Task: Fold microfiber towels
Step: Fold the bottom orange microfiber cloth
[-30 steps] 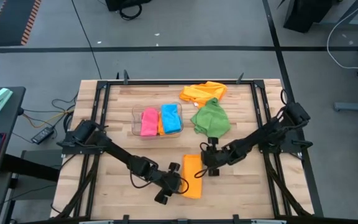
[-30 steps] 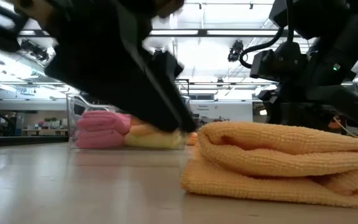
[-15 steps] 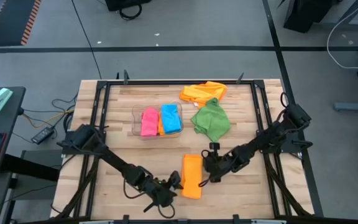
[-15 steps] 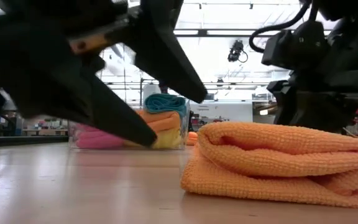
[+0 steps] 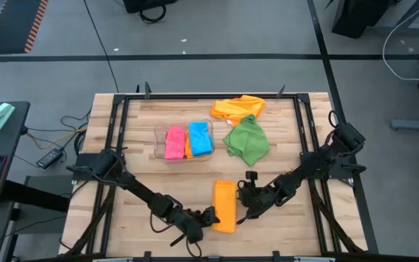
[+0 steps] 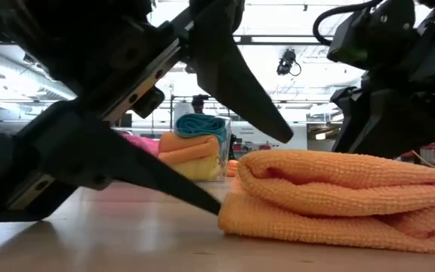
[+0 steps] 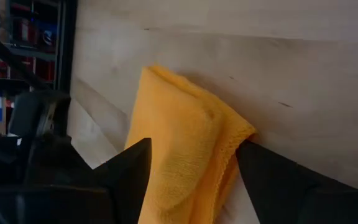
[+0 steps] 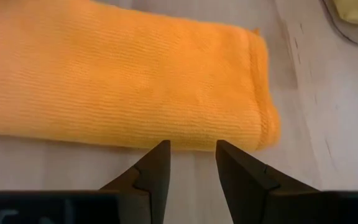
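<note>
Folded orange towel (image 5: 225, 205) lies flat on the table (image 5: 144, 156), near-centre, long axis running near to far. In the low view it reads as a thick folded stack (image 6: 338, 198) with rounded fold edges.

Left gripper (image 5: 208, 216) is down at the towel's near-left corner, fingers spread wide. In the left wrist view the towel (image 7: 182, 149) sits between the two fingers (image 7: 129, 171), one on each side of its end, fabric not pinched. In the low view the fingers (image 6: 149, 170) straddle the left end of the stack: the lower one rests on the tabletop with its tip at the bottom edge, the upper one angles above the top.

Right gripper (image 5: 244, 201) sits just beside the towel's right long edge. In the right wrist view its fingers (image 8: 151, 171) stand partly apart, tips right at the towel edge (image 8: 123, 87), with only bare wood in the gap. Holding nothing.

Farther back, left of centre: clear bin (image 5: 158, 131) with a pink towel (image 5: 174, 142) and a blue towel (image 5: 199, 138) folded side by side, and an orange one between them, mostly hidden. Right of the bin: green towel (image 5: 246, 139), crumpled. Just beyond it, at the far edge: another orange towel (image 5: 237, 108), loose and unfolded, touching the green one.
</note>
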Available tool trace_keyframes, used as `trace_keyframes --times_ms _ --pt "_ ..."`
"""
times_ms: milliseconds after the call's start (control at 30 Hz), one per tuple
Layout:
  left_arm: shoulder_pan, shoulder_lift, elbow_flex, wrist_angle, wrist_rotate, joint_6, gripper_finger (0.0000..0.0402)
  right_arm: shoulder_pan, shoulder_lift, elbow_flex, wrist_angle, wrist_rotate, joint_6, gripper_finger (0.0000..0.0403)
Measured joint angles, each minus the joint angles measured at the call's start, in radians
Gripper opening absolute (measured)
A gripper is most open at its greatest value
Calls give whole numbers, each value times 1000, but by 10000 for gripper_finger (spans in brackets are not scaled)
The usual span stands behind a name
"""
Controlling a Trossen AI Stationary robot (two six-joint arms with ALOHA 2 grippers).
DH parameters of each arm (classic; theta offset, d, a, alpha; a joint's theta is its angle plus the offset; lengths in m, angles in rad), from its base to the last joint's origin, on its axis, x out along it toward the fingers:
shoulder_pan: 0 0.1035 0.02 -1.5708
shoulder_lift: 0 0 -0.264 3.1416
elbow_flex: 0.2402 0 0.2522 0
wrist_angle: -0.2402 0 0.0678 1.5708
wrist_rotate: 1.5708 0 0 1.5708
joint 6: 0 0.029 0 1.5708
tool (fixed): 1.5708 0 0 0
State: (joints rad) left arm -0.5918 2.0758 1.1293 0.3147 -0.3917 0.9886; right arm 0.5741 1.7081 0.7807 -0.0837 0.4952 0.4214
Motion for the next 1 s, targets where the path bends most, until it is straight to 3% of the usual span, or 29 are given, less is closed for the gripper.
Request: trace_keyframes --times_ms 333,600,767,1000 --pt "36 1 -1 9 131 -40 200 68 0 72 50 2 9 138" --pt "51 1 -2 9 189 -172 115 96 -1 130 50 14 -6 138" --pt "51 0 -2 15 189 -389 22 116 13 131 55 15 29 138" --pt "69 -10 -2 26 189 -728 13 190 16 153 112 89 -4 129"
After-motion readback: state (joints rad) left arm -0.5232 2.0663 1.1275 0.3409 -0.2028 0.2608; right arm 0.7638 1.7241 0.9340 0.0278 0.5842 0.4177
